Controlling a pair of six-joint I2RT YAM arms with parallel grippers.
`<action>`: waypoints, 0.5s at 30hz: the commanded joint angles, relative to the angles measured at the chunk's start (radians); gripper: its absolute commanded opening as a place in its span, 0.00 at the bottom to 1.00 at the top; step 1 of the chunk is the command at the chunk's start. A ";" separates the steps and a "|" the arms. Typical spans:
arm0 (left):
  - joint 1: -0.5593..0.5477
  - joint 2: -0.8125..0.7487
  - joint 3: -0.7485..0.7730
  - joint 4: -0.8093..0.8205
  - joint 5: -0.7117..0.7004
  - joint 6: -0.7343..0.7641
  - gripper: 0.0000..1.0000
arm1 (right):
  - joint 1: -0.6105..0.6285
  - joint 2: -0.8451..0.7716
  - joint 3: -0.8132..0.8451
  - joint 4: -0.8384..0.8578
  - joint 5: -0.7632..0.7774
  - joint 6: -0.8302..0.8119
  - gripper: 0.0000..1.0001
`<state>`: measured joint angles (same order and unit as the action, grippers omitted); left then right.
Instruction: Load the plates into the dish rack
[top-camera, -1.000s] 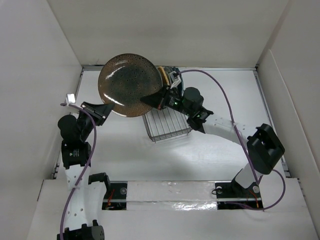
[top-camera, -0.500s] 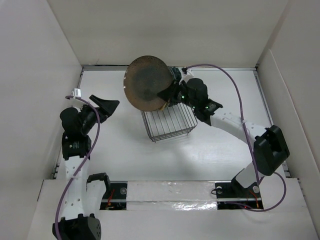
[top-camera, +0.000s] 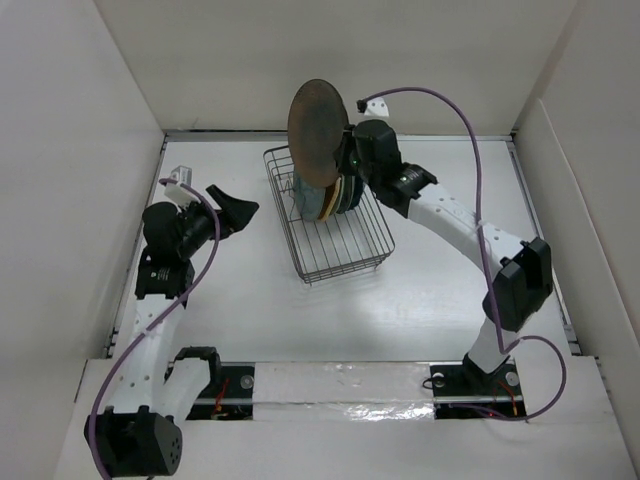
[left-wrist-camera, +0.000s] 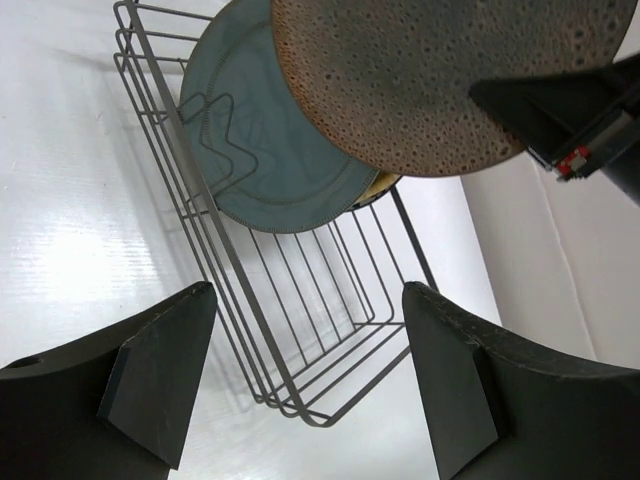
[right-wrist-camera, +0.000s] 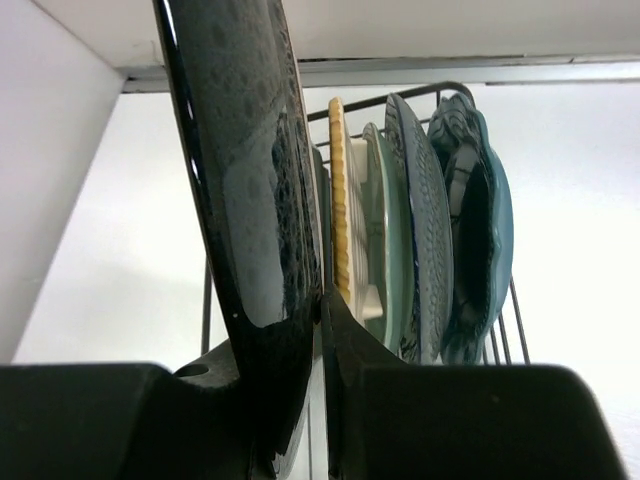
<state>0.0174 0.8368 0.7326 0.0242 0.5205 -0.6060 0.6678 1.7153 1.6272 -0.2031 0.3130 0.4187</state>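
White table (top-camera: 250, 310), glossy surface. Dark wire dish rack (top-camera: 345, 250) stands directly on it, far-middle area, set at slight angle to table edges.

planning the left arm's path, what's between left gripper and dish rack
Only bare white table separates the left gripper from the dish rack, as the top view shows.

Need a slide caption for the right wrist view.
Right gripper holds the brown plate on edge by its rim, beside plates standing in the dish rack.
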 joint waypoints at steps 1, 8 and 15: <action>-0.029 0.018 0.019 0.059 0.016 0.074 0.73 | 0.032 0.032 0.143 0.091 0.129 -0.070 0.00; -0.079 0.041 0.050 0.011 0.007 0.120 0.73 | 0.070 0.121 0.217 0.053 0.199 -0.095 0.00; -0.079 0.041 0.059 -0.009 -0.017 0.152 0.71 | 0.111 0.184 0.224 0.037 0.251 -0.113 0.00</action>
<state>-0.0582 0.8818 0.7406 -0.0055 0.5034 -0.4900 0.7681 1.9144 1.7710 -0.3023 0.4713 0.3244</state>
